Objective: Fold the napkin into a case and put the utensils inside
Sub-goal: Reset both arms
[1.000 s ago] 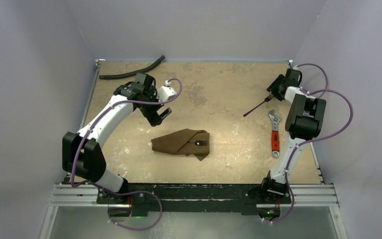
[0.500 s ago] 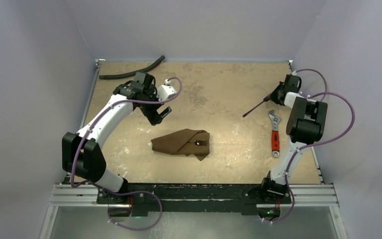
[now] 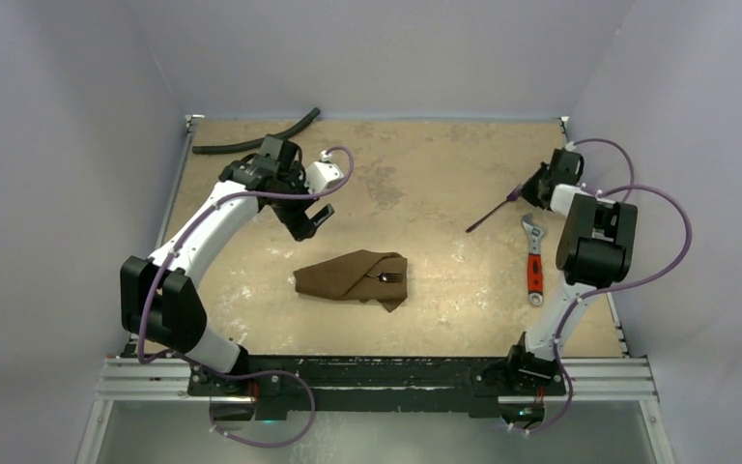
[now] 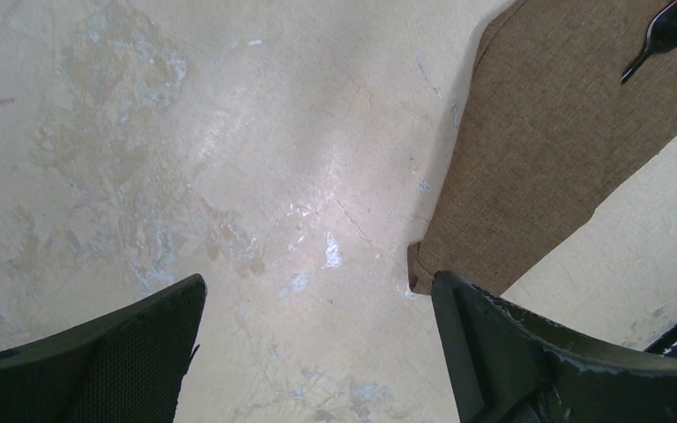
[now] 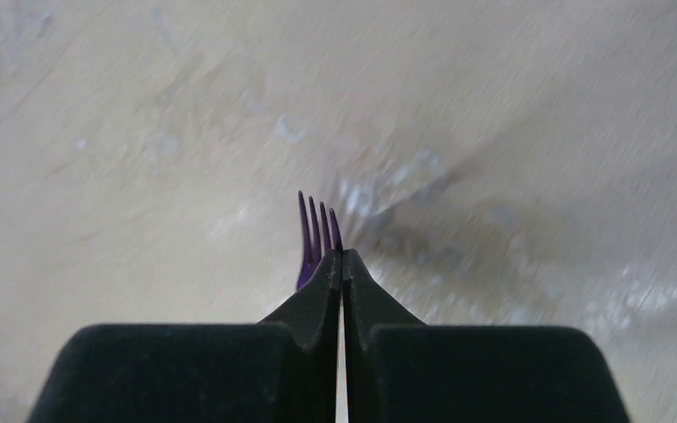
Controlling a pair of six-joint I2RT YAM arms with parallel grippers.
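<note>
The right tool [image 5: 342, 256] now has its jaws pinched together on the purple fork [image 5: 315, 231]; a second ago they stood apart around its tined head. The right wrist sits a little lower, and the purple fork's far end reaches slightly farther out ahead of it. The left tool [image 3: 311, 222] sits a shade farther up the picture.

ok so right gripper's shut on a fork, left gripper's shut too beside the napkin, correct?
No: the left gripper is open, jaws wide apart beside the napkin; the left wrist view shows it. The right gripper is shut on the fork, as you said.
</note>
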